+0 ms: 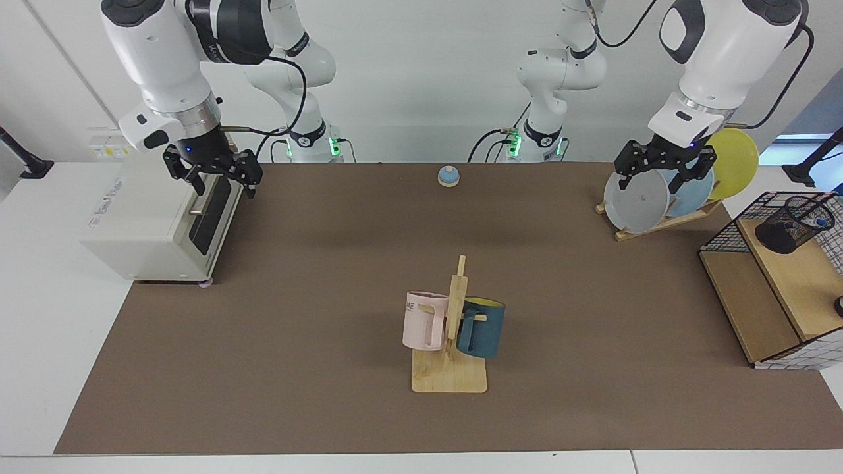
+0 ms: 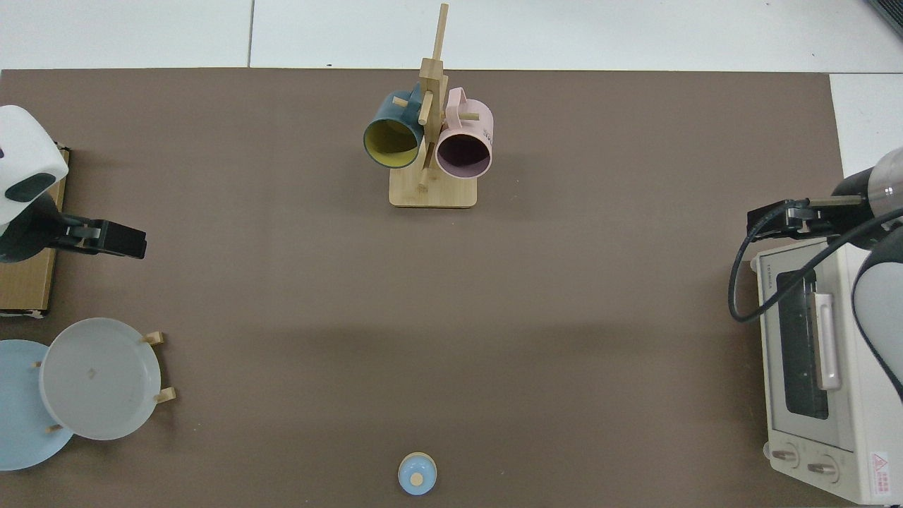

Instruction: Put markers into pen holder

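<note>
While the blue-capped white marker leans inside the black wire-mesh pen holder, the empty, spread left gripper hangs nearer than the spread right gripper.

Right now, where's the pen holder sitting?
In the facing view the pen holder is at the far right edge, tilted on the upper wooden shelf of the wire basket, just past the plate rack. The top view does not show it.
</note>
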{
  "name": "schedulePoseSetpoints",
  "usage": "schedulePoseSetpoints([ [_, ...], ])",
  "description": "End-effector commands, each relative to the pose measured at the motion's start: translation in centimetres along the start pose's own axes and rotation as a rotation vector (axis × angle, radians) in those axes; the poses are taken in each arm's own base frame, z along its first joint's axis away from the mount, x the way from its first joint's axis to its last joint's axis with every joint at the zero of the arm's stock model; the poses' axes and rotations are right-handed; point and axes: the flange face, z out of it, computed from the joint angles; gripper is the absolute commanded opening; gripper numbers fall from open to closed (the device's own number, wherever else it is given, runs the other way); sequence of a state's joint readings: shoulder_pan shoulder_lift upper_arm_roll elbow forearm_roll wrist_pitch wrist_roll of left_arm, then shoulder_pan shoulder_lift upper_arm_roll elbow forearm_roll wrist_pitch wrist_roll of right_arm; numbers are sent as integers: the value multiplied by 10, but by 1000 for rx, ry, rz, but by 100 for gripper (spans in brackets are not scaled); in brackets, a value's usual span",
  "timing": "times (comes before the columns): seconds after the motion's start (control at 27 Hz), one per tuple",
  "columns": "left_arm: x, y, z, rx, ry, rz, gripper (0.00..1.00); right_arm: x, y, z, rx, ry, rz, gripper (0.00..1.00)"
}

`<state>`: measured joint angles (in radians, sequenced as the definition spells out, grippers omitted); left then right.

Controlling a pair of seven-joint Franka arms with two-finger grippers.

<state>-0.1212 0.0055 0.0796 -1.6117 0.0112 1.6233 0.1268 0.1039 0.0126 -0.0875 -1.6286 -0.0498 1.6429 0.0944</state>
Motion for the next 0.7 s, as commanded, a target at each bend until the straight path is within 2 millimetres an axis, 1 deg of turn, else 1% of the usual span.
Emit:
schedulePoseSetpoints([
  [0.0,1,-7,4,-30,25,-28,100,-2,-1,0,18,3,15,100],
  [0.22,4,-16,6,-31,40,-29,100,-1,0,0,19,4,17,100],
  [0.33,3,-25,7,-31,37,-41,100,-1,0,0,19,4,17,100],
  [0.67,3,-18,4,-31,38,-27,100,-4,-1,1,20,-11,11,100],
])
